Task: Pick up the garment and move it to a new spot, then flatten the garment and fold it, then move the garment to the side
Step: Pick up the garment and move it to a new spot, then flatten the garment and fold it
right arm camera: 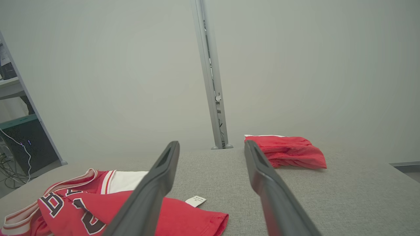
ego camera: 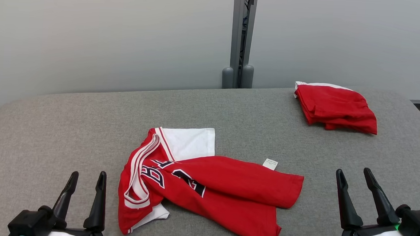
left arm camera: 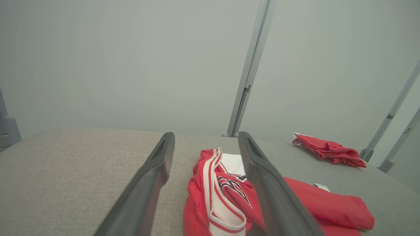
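Left arm: the left gripper point(ego camera: 88, 173) sits low at the near left corner of the grey table point(ego camera: 48, 130), its fingers pointing away from the robot and leaning a touch to the right.
Left fingers: spread wide apart with nothing between them. From the wrist camera the jersey's striped band shows in the gap, farther along the table.
Right arm: the right gripper point(ego camera: 353, 171) is at the near right corner. A white cuff wraps the wrist and a small green light glows beside it. Its fingers slant up and to the left.
Right fingers: parted just as wide, holding nothing.
Height over the table: neither gripper touches the cloth surface.
Jersey point(ego camera: 223, 193): it lies crumpled on the near middle of the table, between the two grippers and touched by neither. It is red with dark lettering, with a red and white striped band looping down its left side. A white panel sticks out at the far edge and another at the near left. The left gripper is just beside it. The right gripper stands well clear of its hem.
Tag point(ego camera: 270, 163): a small white label on the table at the jersey's far right edge.
Folded red cloth point(ego camera: 336, 108): a neat bundle at the far right of the table, well apart from the jersey.
Behind: a pale wall with a grey upright post point(ego camera: 241, 36).
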Robot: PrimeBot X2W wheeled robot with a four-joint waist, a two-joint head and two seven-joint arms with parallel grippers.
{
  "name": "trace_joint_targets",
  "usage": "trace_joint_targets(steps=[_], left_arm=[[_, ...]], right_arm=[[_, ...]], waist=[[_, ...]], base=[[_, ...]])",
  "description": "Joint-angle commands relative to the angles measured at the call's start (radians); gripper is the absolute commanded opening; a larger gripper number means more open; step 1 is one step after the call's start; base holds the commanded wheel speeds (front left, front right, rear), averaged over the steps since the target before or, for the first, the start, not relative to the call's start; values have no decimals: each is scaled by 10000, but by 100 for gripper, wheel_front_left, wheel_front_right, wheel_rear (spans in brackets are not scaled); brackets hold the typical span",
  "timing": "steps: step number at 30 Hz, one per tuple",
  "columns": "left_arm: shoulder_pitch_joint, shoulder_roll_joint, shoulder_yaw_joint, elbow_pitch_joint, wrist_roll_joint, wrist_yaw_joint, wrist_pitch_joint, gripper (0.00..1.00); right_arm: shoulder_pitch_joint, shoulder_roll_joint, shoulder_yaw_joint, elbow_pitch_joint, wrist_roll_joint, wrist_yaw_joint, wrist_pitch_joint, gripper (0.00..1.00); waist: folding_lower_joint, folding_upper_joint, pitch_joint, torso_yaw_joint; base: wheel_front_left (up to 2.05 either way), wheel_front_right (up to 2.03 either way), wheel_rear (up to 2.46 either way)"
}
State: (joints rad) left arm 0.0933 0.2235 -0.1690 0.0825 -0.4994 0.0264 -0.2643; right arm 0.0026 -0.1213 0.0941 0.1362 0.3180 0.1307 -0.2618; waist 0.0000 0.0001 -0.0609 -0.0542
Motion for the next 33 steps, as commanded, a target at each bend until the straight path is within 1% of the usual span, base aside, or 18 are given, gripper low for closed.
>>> trace_joint_targets(steps=[1, 7, 14, 27, 30, 33], left_arm=[[-20, -34, 76, 36, 63, -53, -4, 100], [-64, -321, 380, 251, 370, -366, -5, 100], [-113, -535, 622, 478, 619, -606, -5, 100], [-206, -813, 845, 765, 911, -886, -6, 100], [-228, -886, 849, 840, 970, -970, -6, 100], [-237, -912, 818, 930, 1008, -1027, -6, 100]], right_arm=[[39, -52, -49, -62, 19, 1, -35, 100], [0, -55, -33, -57, 41, 1, -35, 100], [-7, -26, -12, -24, 68, 1, -35, 100], [-70, -40, 165, 5, 79, 1, -35, 100], [-66, -87, 393, 87, 141, 1, -36, 100], [19, -412, 1232, 504, 367, 1, -35, 100]], waist=[[0, -1, 0, 1], [0, -1, 16, 0], [0, -1, 18, 11], [0, -1, 46, 106], [0, -1, 52, 164], [0, -1, 53, 289]], base=[[0, 0, 0], [0, 0, 0], [0, 0, 0], [0, 0, 0], [0, 0, 0], [0, 0, 0]])
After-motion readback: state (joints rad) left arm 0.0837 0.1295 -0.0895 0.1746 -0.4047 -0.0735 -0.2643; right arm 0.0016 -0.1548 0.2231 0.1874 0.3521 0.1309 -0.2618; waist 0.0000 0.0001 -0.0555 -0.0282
